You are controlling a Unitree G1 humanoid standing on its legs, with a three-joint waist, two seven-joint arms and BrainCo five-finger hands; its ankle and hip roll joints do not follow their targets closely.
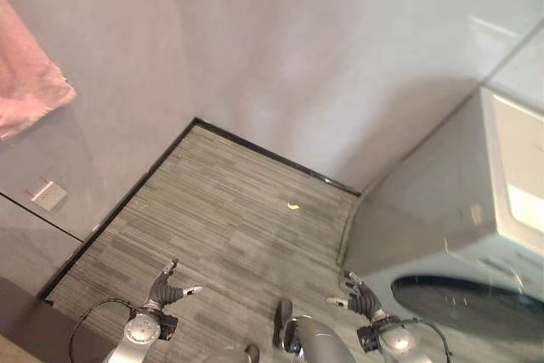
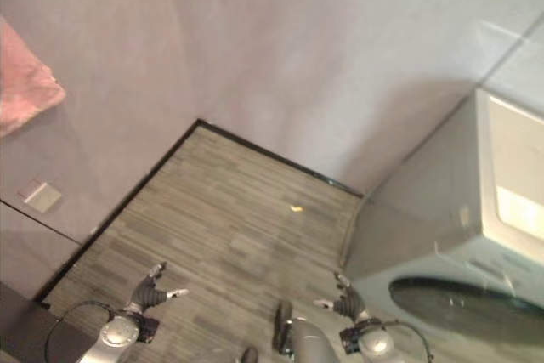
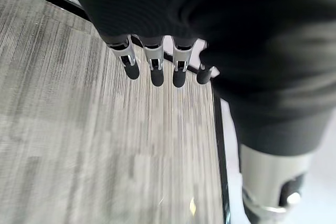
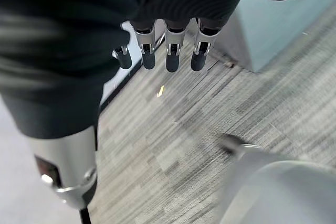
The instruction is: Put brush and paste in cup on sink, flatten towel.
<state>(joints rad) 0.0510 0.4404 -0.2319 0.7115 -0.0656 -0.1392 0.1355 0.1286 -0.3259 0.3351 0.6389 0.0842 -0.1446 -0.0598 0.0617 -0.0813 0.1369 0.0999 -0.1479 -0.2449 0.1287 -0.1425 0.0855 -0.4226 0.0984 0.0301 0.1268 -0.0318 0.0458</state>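
At the far left a pink towel [image 1: 25, 82] hangs against the grey wall, its lower edge bunched and uneven, with a small white wall plate [image 1: 48, 195] below it. Nearer, low on the left, the left robot hand [image 1: 166, 289] hangs over the grey striped floor [image 1: 229, 235] with its fingers [image 3: 152, 66] straight and spread, holding nothing. Out on the floor, towards the far corner, lies a small yellow scrap [image 1: 293, 206], well apart from both hands. Low on the right, the right robot hand [image 1: 361, 295] hangs likewise, fingers [image 4: 173, 56] loose and empty. At the far right stands a white washing machine [image 1: 476, 218] with a dark round door, close beside that hand.
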